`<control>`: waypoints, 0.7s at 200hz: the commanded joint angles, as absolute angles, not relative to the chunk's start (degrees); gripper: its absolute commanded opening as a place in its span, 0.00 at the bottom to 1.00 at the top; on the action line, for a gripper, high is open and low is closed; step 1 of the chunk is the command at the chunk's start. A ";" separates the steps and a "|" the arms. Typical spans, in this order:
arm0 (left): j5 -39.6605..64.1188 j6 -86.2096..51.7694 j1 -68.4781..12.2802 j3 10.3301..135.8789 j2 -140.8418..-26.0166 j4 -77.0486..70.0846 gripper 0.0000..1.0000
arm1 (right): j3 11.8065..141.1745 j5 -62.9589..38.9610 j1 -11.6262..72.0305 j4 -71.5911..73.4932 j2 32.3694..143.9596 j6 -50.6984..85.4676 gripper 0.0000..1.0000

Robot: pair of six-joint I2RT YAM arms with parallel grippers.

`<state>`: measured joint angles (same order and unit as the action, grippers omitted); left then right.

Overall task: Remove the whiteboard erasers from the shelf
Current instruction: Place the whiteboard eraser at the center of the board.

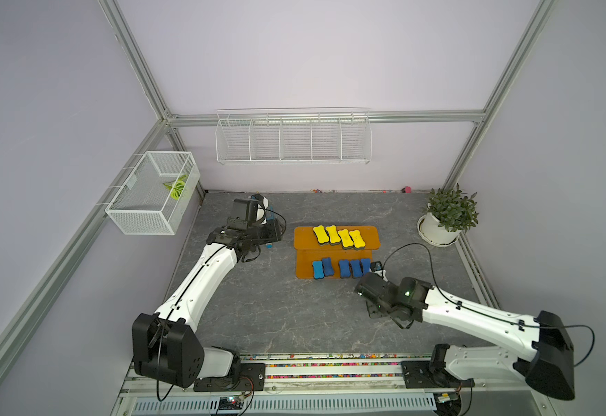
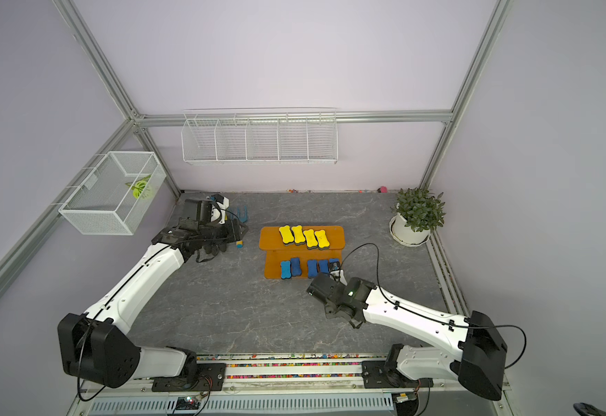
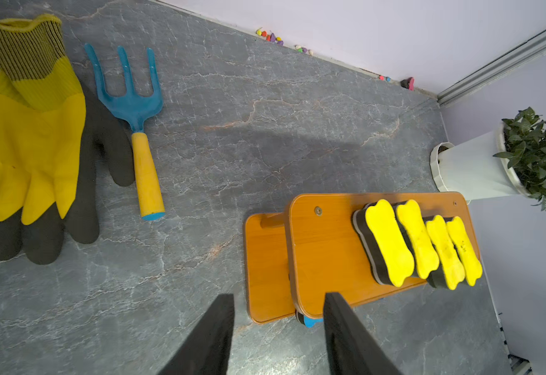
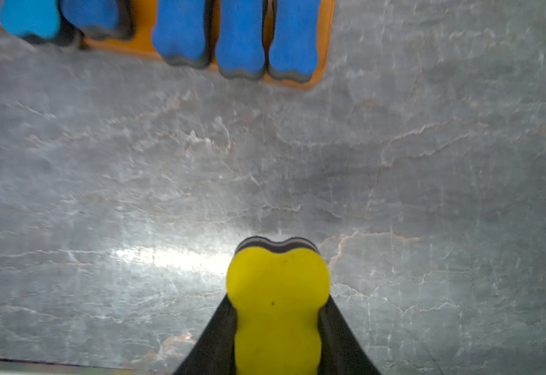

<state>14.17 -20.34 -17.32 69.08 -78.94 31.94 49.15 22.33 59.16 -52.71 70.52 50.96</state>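
Four yellow erasers lie side by side on the upper board of the orange shelf, near the centre in both top views and about midway along the board. Five blue erasers sit in a row on the lower board, just below the yellow ones in the frame; in the right wrist view, which is somewhat blurred, three of them overhang the board's front edge along the top of the picture.

A fifth yellow eraser fills the lower middle of that view; it is pinched at its waist between the black fingers of the right gripper, with its dark felt layer showing at the far end. It is over the grey marbled table, apart from the shelf; whether it touches the table I cannot tell.

The left gripper shows at the lower middle of the left wrist view; its fingers are spread with nothing between them, by the shelf's near corner. A pair of yellow-and-black gloves lies at the left of that frame; a blue garden fork lies just beside them; a potted plant stands at the right edge.
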 commanded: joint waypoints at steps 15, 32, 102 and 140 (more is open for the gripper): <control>12.16 -21.43 -17.58 67.83 -78.86 31.40 0.50 | 43.95 21.18 63.61 -49.90 72.09 62.26 0.30; 11.80 -21.97 -17.58 67.85 -79.42 31.36 0.50 | 41.65 20.31 65.96 -48.07 72.32 64.74 0.30; 13.07 -21.27 -17.58 68.95 -81.09 32.70 0.46 | 35.29 18.32 71.61 -44.91 74.02 71.44 0.30; 13.05 -21.27 -17.62 69.08 -81.29 32.70 0.46 | 32.27 18.39 72.24 -43.09 72.26 71.98 0.34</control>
<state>12.88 -21.34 -17.32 68.49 -80.71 32.10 34.50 18.17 71.50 -44.21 73.78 69.89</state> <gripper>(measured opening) 0.463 0.371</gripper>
